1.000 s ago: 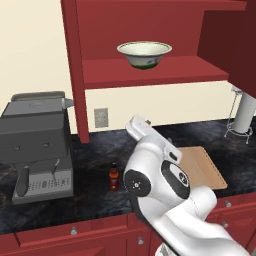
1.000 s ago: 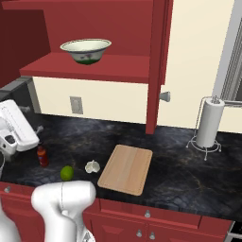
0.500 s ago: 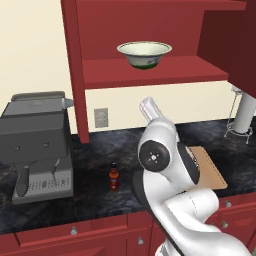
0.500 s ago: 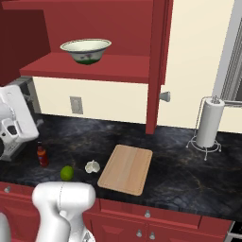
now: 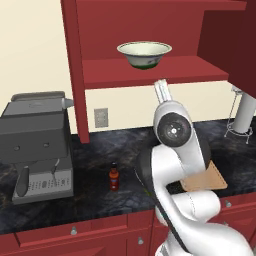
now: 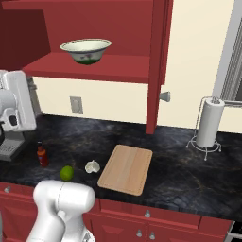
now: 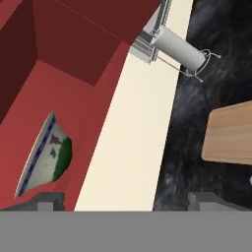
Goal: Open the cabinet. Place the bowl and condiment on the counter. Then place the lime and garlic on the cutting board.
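The gripper [image 7: 126, 199] stands wide open and holds nothing; in the hand view its two dark fingertips [image 7: 49, 199] sit far apart at the bottom edge. It points forward toward the wall below the open cabinet [image 5: 150, 30], just below the front edge of the shelf. The bowl [image 5: 144, 53] rests upright on that shelf, above and a little left of the hand. On the counter [image 6: 189, 170] below, the condiment [image 5: 114, 177] stands upright to the left, near the grey coffee machine [image 5: 37, 145]. The lime [image 6: 66, 173] and the garlic [image 6: 92, 166] lie close together near the front edge, just left of the cutting board [image 6: 126, 168]. A paper towel holder [image 6: 208, 124] stands far to the right.
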Tool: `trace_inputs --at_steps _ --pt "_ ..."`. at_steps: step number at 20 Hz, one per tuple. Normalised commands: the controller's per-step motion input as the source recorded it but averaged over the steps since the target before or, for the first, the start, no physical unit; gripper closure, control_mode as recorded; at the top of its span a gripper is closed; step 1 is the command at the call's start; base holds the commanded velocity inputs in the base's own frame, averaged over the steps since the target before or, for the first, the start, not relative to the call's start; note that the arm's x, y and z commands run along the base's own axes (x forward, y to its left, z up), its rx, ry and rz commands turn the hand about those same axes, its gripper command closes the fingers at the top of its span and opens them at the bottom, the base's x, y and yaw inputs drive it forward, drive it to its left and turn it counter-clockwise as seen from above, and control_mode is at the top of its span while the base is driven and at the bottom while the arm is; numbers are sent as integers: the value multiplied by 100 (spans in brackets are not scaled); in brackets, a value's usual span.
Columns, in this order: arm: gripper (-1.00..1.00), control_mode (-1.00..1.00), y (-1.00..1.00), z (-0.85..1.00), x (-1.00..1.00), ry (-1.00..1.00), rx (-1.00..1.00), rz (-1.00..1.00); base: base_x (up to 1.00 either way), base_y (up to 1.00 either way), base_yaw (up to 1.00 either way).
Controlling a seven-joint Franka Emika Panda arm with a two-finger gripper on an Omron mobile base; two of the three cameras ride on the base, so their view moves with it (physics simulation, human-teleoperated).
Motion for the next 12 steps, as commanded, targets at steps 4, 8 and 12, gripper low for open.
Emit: trace_inputs --at_steps 4,8,12 --pt "-100 -100 -30 32 5 -4 18 0 0 0 0" --pt "-100 -100 -29 26 6 -5 16 0 0 0 0" --pt "-100 -100 -6 4 23 -1 2 0 0 0 0"
